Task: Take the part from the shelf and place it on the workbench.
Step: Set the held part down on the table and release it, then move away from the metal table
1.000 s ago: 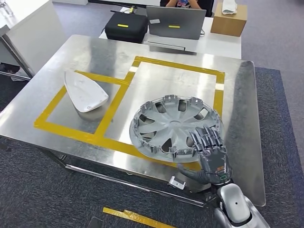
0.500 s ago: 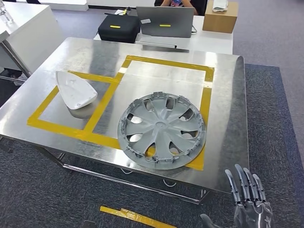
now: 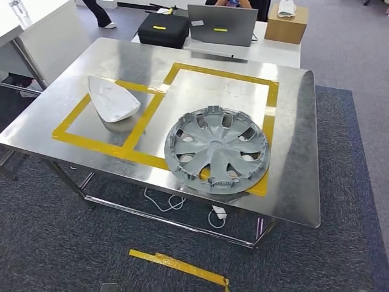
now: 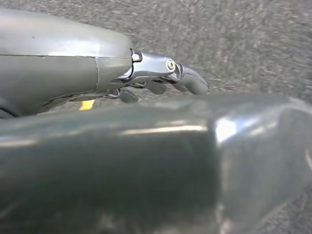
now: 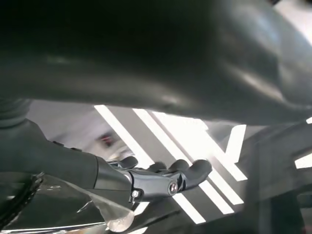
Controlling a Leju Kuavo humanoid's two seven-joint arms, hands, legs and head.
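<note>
the grey wheel cover [image 3: 217, 150] lies flat on the steel workbench [image 3: 293, 176] inside the yellow tape square [image 3: 270, 103], and both the left hand [image 4: 162, 78] and right hand [image 5: 162, 178] hold nothing, fingers loosely straight.

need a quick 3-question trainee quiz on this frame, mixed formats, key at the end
1. True or false: the grey wheel cover lies flat on the workbench, inside the larger yellow taped square.
2. Which thing sits in the smaller taped square?
A. the white curved part
B. a laptop
C. a cardboard box
3. Fill in: the left hand holds ______.

Key
1. True; its near rim overlaps the tape.
2. A. The laptop and cardboard box stand on the table behind the workbench.
3. Nothing; its fingers hang over the carpet, holding nothing. The right hand holds nothing either.
</note>
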